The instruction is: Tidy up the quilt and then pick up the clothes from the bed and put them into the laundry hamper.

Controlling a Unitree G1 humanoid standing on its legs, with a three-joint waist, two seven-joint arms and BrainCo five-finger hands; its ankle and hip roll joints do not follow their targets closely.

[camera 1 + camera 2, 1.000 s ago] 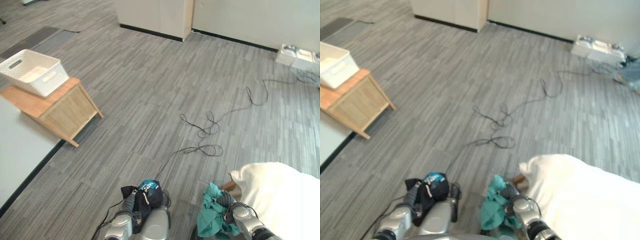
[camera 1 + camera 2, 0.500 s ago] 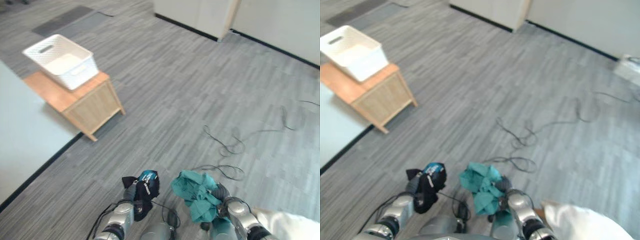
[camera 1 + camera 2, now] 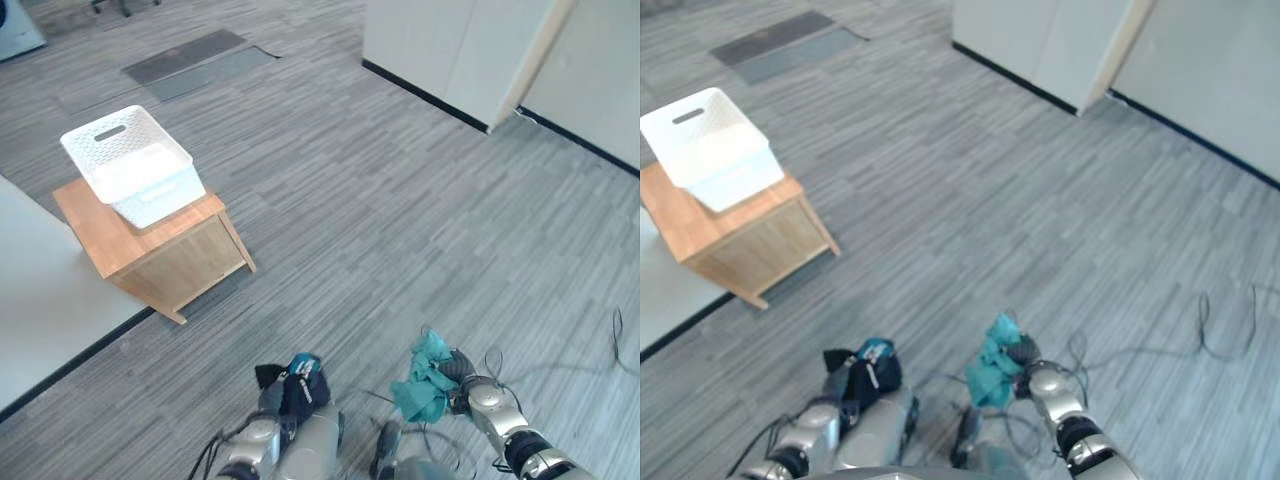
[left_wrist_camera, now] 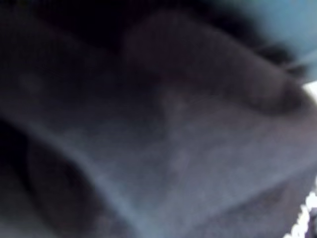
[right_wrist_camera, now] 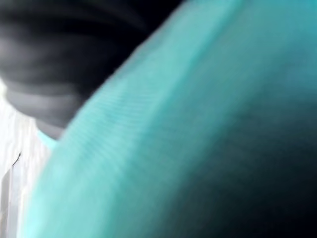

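- White laundry hamper (image 3: 132, 165): stands on a small wooden bench (image 3: 160, 258), well apart from both sets of fingers, ahead of them and off to the left across open grey floor (image 3: 400, 210). It appears to hold no clothes as yet.
- Left hand (image 3: 268, 400): low in the eye views, fingers clamped on a dark garment (image 3: 298, 385) with a blue patch. The bundle sits bunched over the fingers, and the left wrist view shows dark cloth pressed close.
- Right hand (image 3: 462, 375): low and to the right, fingers clamped on a teal garment (image 3: 424, 375) that bunches and hangs on the inner side of them. The right wrist view shows teal cloth up close.
- Step in hand, as judged: carrying both garments to the hamper. The carry is not yet near its end.
- Recommendation: keep both grips firm while walking. Approach square to the bench, bring each set of fingers above the hamper's opening before loosening, and release one garment at a time.
- Risk: the teal cloth hangs loosest and could snag on the hamper rim or slip to the floor if released short of it.
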